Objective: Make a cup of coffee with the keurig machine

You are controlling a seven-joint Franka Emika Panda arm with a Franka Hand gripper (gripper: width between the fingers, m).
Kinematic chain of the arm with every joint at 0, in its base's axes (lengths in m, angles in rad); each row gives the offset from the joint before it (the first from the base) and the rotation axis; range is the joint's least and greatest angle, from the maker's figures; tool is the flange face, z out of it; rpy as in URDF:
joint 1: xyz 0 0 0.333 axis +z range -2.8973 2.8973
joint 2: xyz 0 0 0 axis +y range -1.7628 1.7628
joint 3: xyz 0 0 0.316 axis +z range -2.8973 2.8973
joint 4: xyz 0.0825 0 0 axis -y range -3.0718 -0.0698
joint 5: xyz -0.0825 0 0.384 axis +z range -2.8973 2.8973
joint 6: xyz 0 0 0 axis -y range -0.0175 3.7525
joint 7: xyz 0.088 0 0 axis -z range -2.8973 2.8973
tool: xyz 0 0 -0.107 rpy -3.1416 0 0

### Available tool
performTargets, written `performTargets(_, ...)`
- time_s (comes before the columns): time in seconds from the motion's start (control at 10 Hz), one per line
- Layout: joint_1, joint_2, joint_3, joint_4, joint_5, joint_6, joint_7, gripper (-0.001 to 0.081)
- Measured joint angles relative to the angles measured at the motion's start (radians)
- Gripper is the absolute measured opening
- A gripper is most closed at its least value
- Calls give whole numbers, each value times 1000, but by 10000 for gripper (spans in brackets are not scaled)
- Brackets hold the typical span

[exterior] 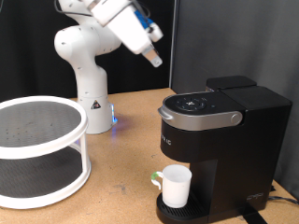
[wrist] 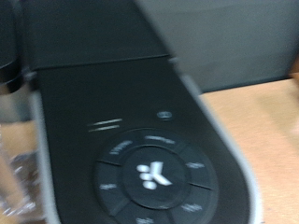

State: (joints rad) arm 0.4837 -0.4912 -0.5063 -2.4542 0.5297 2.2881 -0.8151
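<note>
- One white arm (exterior: 89, 56) stands at the back of the wooden counter (exterior: 121, 140) in the exterior view, bent over so that its claw (exterior: 155, 60) hangs in the air, well above the coffee machine (exterior: 220, 149) and toward the exterior view's left of it.
- Nothing shows between the fingers, and from here I cannot tell whether the claw is wide or narrow; it is too small at the tip.
- The cup (exterior: 175, 185) sits on the machine's round drip base, under the brew head, with its handle pointing to the exterior view's left.
- The grey lid handle looks pressed down and closed, so the cup and lid seem to be settled already.
- A white round two-level rack (exterior: 37, 149) stands at the exterior view's left, well apart from the machine.
- The wrist view is blurred, but it looks at a slant down on the machine's black top (wrist: 112, 93), with the round ring of buttons (wrist: 149, 173) low in the picture and a bit of counter (wrist: 257, 121) beside it.
- No fingers show in that picture.
- To my eye the step in hand is reaching for a button: it would go best with a slow, straight approach, the fingertip centred on one button only, and a light press so the machine and cup do not shift.
</note>
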Motion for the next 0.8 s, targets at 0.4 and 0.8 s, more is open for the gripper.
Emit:
performTargets(0.4, 2, 64, 29, 67, -41, -58, 9, 801)
performTargets(0.8, 15, 120, 67, 161, -166, -144, -11, 801)
